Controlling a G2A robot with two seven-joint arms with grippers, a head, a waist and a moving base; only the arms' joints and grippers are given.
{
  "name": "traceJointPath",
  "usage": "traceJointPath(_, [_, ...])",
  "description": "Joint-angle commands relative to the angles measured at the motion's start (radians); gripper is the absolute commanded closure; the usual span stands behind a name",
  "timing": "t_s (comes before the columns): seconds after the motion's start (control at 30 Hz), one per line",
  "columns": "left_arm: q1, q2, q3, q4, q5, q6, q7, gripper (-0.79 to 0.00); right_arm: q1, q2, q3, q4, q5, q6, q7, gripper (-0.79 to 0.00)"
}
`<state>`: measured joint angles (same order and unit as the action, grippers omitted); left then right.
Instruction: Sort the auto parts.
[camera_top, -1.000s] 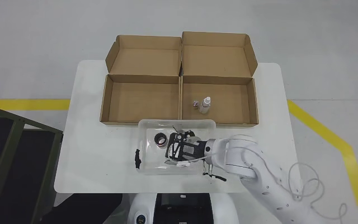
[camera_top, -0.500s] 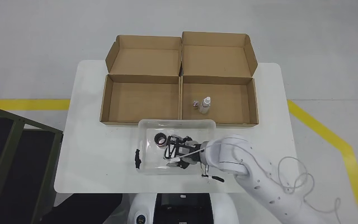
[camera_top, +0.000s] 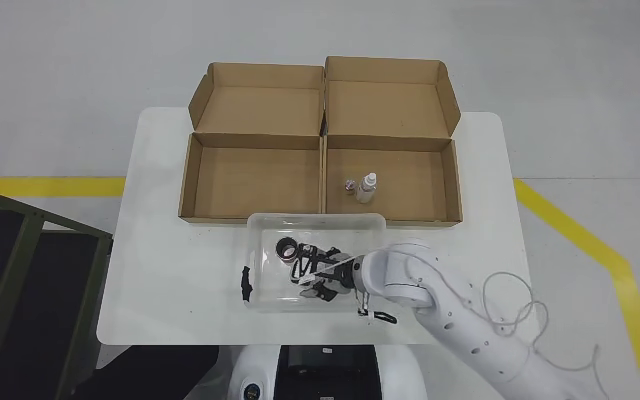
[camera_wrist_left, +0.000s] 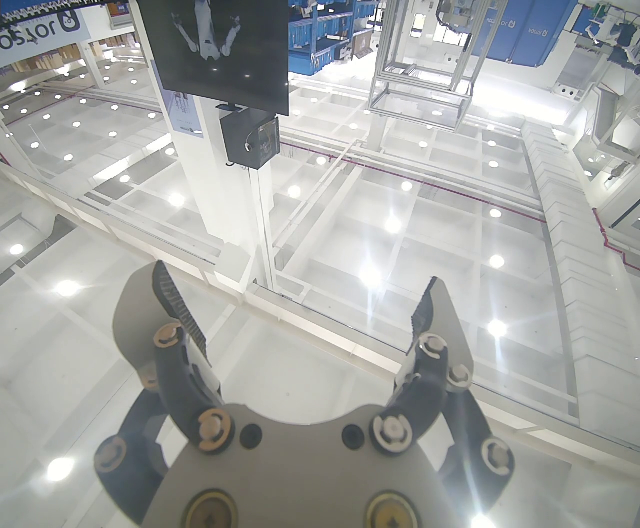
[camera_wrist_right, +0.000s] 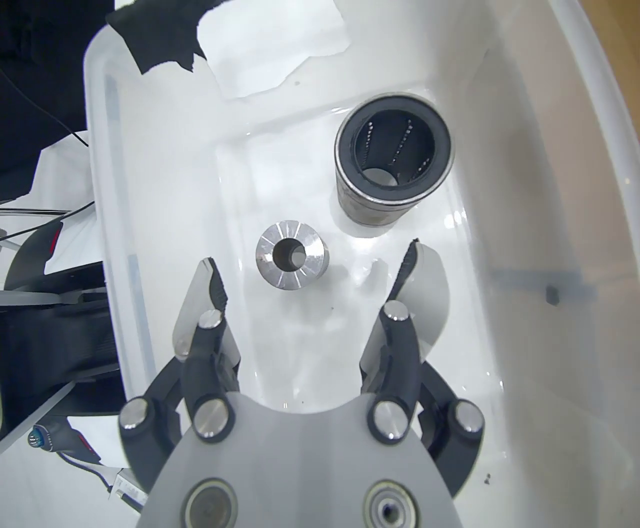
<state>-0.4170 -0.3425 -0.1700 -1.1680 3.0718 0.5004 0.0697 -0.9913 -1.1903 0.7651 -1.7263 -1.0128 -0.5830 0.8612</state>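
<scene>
The right gripper (camera_wrist_right: 312, 272) is down inside the clear bin (camera_top: 258, 228), and its 2 fingers stand apart with nothing between the pads. A small metal sleeve (camera_wrist_right: 291, 255) stands upright on the bin's white floor just ahead of the fingertips. It is in line with the gap between them, a little nearer to 1 finger, and it touches neither. Farther ahead of the gripper, toward the other finger's side, stands a bigger bearing (camera_wrist_right: 372, 207) with a black inside. It is also upright and apart from the sleeve. Beyond both parts, at the far end wall of the bin, there is a black patch (camera_wrist_right: 150, 42).

The left gripper (camera_wrist_left: 297, 280) points up at the ceiling, with its fingers wide apart and nothing in them.

On the white table (camera_top: 160, 250), to the side of the right gripper and just beside the bin, lie 2 open cardboard boxes (camera_top: 250, 183) side by side. The one nearer to the right arm holds a few small parts (camera_top: 360, 187).
</scene>
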Motion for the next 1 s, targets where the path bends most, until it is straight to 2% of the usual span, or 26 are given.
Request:
traceJointPath(0.0, [0.000,0.000,0.000,0.000,0.000,0.000,0.000,-0.785,0.007,-0.003,-0.009,0.015,0.004,0.000,-0.003,-0.563])
traceJointPath(0.27, [0.000,0.000,0.000,0.000,0.000,0.000,0.000,-0.785,0.032,-0.017,-0.045,0.065,0.017,-0.002,-0.018,-0.514])
traceJointPath(0.43, [0.000,0.000,0.000,0.000,0.000,0.000,0.000,-0.785,0.040,-0.022,-0.057,0.082,0.014,0.002,-0.026,-0.391])
traceJointPath(0.57, [0.000,0.000,0.000,0.000,0.000,0.000,0.000,-0.785,0.044,-0.024,-0.060,0.086,0.013,0.004,-0.025,-0.354])
traceJointPath(0.67, [0.000,0.000,0.000,0.000,0.000,0.000,0.000,-0.785,0.045,-0.025,-0.061,0.086,0.010,0.006,-0.023,-0.292])
traceJointPath(0.87, [0.000,0.000,0.000,0.000,0.000,0.000,0.000,-0.785,0.043,-0.025,-0.060,0.071,0.003,0.000,-0.031,-0.062])
traceJointPath(0.9, [0.000,0.000,0.000,0.000,0.000,0.000,0.000,-0.785,0.043,-0.024,-0.059,0.065,0.000,-0.001,-0.029,0.000])
traceJointPath(0.97, [0.000,0.000,0.000,0.000,0.000,0.000,0.000,-0.785,0.042,-0.023,-0.055,0.053,-0.001,-0.004,-0.028,0.000])
